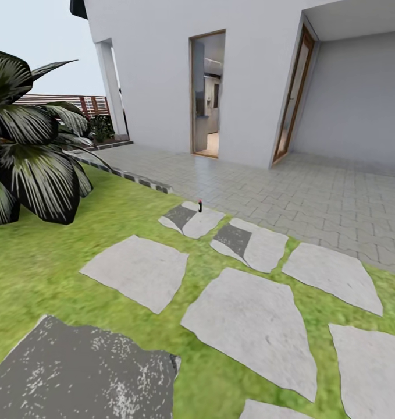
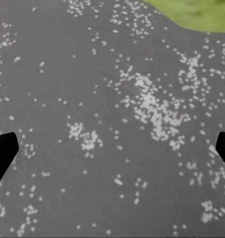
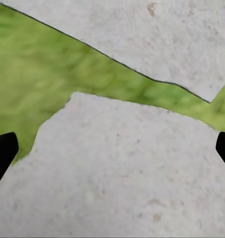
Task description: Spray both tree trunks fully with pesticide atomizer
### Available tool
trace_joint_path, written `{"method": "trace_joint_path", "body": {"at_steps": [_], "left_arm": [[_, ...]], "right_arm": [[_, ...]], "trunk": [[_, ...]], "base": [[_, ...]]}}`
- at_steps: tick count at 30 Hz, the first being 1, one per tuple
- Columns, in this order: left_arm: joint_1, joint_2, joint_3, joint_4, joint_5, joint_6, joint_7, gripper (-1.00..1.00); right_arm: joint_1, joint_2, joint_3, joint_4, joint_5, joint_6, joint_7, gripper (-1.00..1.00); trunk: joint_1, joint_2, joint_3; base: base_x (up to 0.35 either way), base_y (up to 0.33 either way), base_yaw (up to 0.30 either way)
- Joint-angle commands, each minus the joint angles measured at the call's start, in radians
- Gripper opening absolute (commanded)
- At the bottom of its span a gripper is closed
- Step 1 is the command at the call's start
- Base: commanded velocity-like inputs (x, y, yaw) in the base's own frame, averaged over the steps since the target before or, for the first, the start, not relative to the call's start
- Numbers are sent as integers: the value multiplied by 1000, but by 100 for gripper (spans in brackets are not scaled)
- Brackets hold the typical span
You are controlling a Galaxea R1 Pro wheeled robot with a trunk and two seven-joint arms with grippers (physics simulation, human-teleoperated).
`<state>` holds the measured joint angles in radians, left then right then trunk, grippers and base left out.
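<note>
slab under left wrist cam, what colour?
Dark grey stone slab with white speckles, clearest in the left wrist view.

Through my left wrist camera, the left end effector (image 2: 112, 148) points downward with its dark fingertips (image 2: 3, 151) spread wide apart; my right end effector (image 3: 112, 148) points down too, its fingertips (image 3: 3, 151) equally wide, nothing between

Pale stepping stones (image 1: 252, 326) lead toward grey block paving (image 1: 313, 198) before a white house (image 1: 162, 70). An open doorway (image 1: 207, 96) (wood-framed) faces a broad-leaved bush (image 1: 28, 157).
</note>
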<state>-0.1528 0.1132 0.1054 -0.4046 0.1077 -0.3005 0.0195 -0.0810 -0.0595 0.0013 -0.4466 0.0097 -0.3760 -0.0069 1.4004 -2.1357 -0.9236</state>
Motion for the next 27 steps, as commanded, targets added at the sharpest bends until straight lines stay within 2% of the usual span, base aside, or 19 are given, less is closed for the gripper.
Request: {"method": "trace_joint_path", "body": {"at_steps": [1,27], "left_arm": [[-1,0,-3,1,10,-3,0,100],[-1,0,-3,1,10,-3,0,100]], "right_arm": [[0,0,0,0,1,-3,-1,100],[0,0,-1,0,1,-3,-1,100]], "trunk": [[0,0,-1],[0,0,-1]], "base": [[230,276,0],[237,261,0]]}}
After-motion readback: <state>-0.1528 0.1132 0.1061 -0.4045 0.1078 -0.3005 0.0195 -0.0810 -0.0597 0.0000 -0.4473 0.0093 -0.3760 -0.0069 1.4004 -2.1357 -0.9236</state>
